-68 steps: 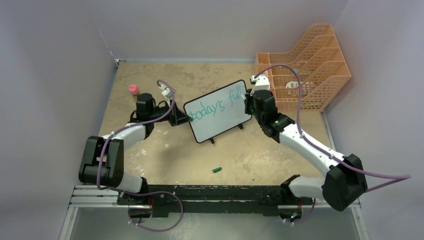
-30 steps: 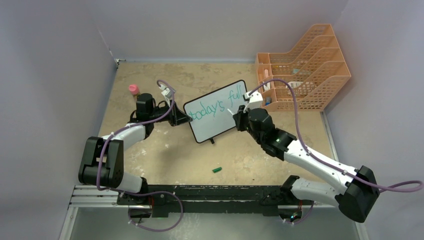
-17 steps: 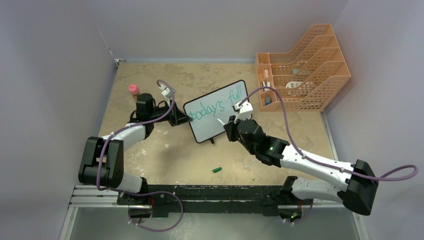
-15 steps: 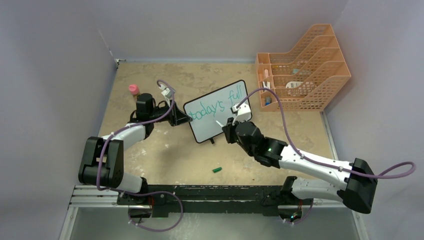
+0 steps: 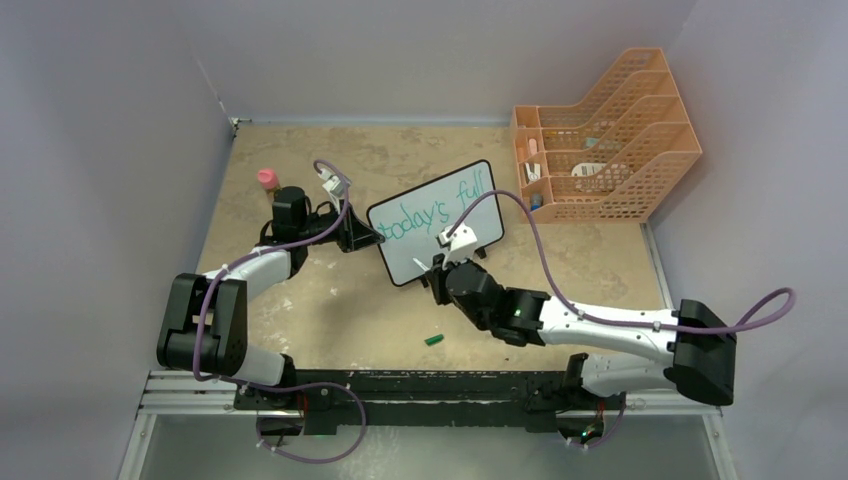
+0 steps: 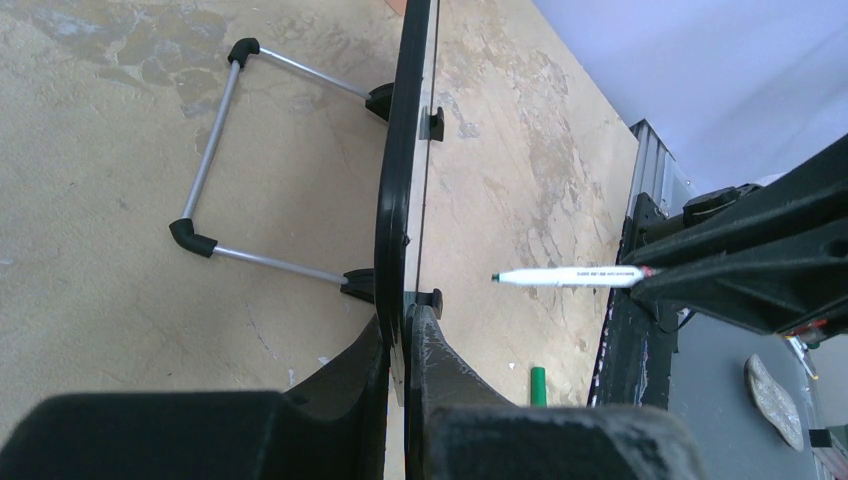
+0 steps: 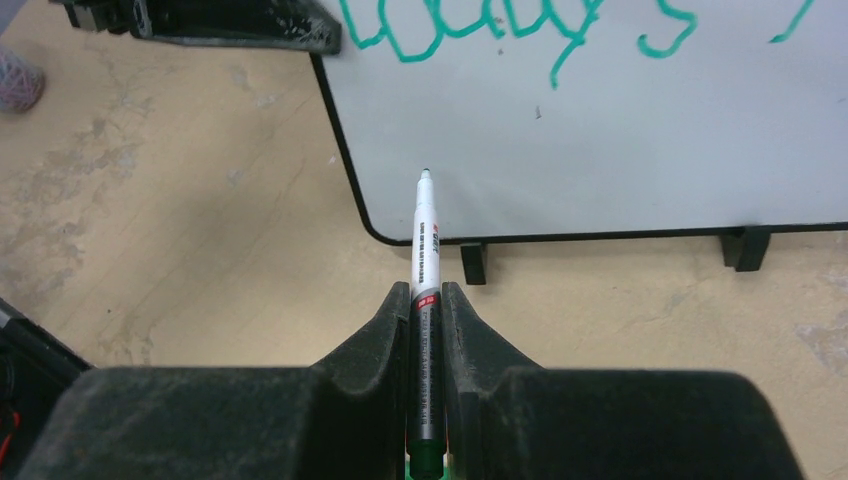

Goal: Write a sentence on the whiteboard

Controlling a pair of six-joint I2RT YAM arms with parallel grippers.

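Note:
The whiteboard [image 5: 440, 225] stands upright on its short black feet at the middle of the table, with "today's full" in green along its top. My left gripper [image 5: 360, 236] is shut on the board's left edge; the left wrist view shows the board edge-on [image 6: 400, 180] between the fingers [image 6: 440, 360]. My right gripper [image 5: 437, 272] is shut on a white marker [image 7: 423, 235], uncapped. The marker points at the board's blank lower left corner [image 7: 600, 150]. Seen from the left wrist, the marker [image 6: 565, 277] tip stands a short gap off the board face.
A green marker cap [image 5: 433, 339] lies on the table in front of the board. An orange mesh file rack [image 5: 610, 125] stands at the back right with small items in it. A pink-capped bottle [image 5: 267, 179] sits behind my left arm. Walls close in on three sides.
My right arm has swept with the marker from the board's right end, past "full", down and left to its lower left corner. The left gripper and the board have not moved.

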